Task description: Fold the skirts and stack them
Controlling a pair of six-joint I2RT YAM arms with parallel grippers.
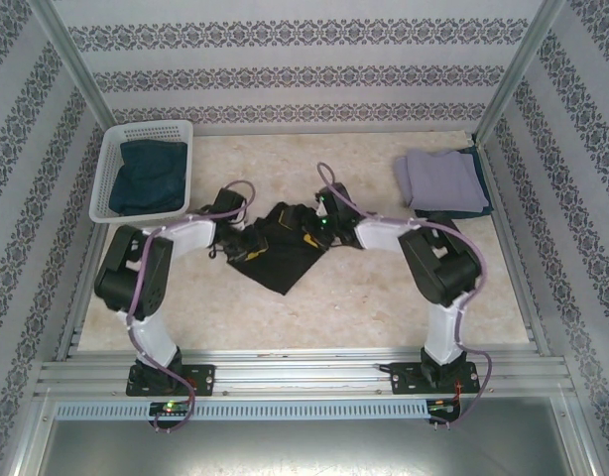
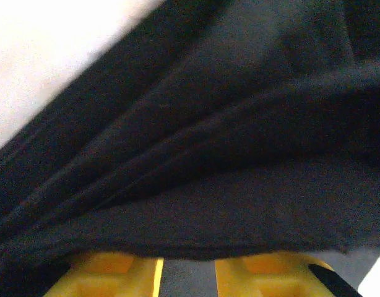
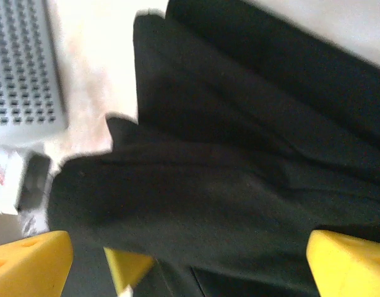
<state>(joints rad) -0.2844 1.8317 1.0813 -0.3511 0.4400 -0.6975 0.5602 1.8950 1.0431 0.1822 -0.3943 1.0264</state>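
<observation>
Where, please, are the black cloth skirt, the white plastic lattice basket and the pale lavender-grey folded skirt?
black cloth skirt [image 1: 282,260], top external view, its lower middle.
white plastic lattice basket [image 1: 149,127], top external view, its far rim.
pale lavender-grey folded skirt [image 1: 441,178], top external view, its top face.

Field notes, from the near side:
- Table [image 1: 384,307]: pale, speckled beige top.
- White lattice basket [image 1: 149,128]: far left corner of the table, long side running along the left edge.
- Wallpaper [image 1: 304,77]: dark ornamental bands on white, on three sides.
- Aluminium rails [image 1: 304,373]: along the near edge.
- Slanted metal posts [image 1: 518,64]: rising at the far corners.
</observation>
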